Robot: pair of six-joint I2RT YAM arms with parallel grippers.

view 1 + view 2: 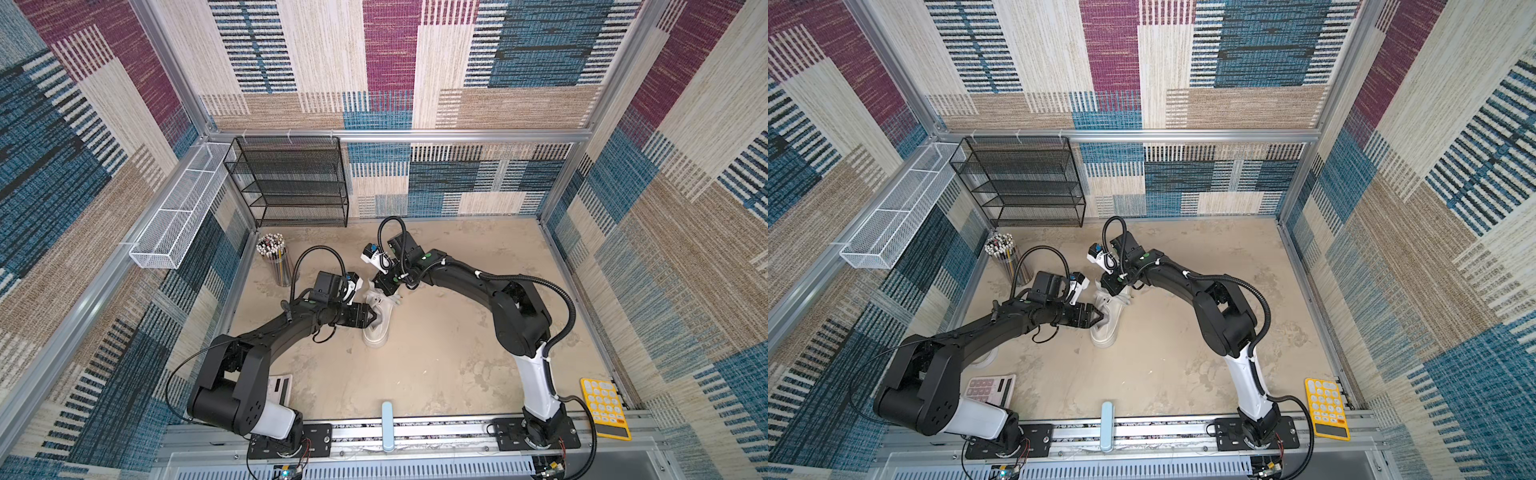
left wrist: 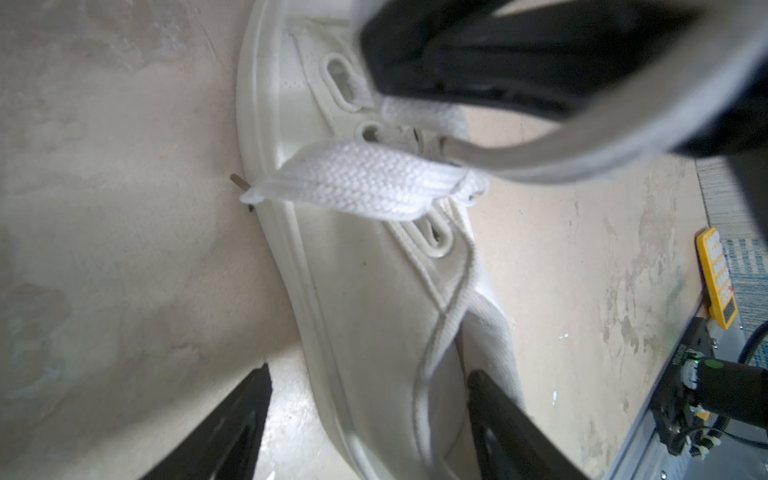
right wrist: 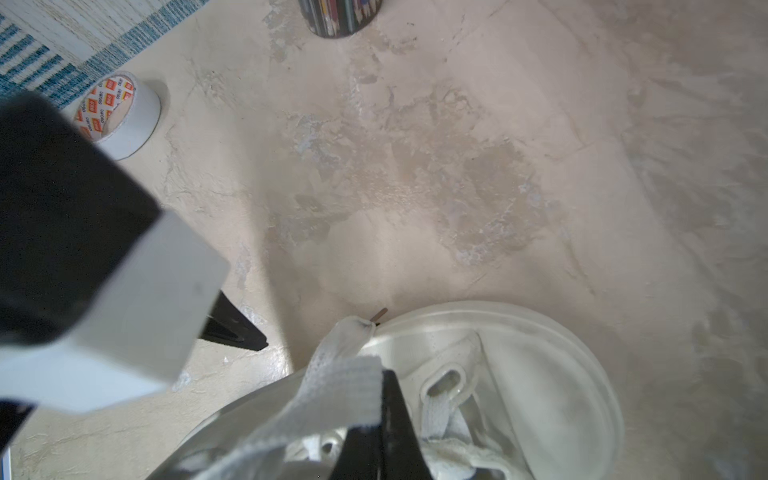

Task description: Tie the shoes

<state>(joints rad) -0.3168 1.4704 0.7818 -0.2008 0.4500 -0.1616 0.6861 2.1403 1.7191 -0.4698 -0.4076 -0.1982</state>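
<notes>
A white sneaker (image 1: 377, 328) (image 1: 1105, 330) stands mid-table, toe toward the back. My left gripper (image 1: 372, 318) (image 2: 370, 374) is open and straddles the shoe's side wall (image 2: 357, 299): one finger is over the table beside the sole, the other is by the tongue and a lace strand. Near the shoe's toe my right gripper (image 1: 388, 291) (image 3: 382, 411) has its jaws together on a flat white lace (image 3: 332, 390). That lace's dark tip (image 3: 380, 312) pokes past the sole. In the left wrist view the lace (image 2: 357, 183) hangs across the eyelets.
A pencil cup (image 1: 276, 259) stands at the back left, with a black mesh rack (image 1: 291, 183) and a white wire basket (image 1: 183, 212) behind it. A tape roll (image 3: 120, 112) lies near the left wall. A yellow calculator (image 1: 604, 407) and a white calculator (image 1: 279, 388) sit at the front corners.
</notes>
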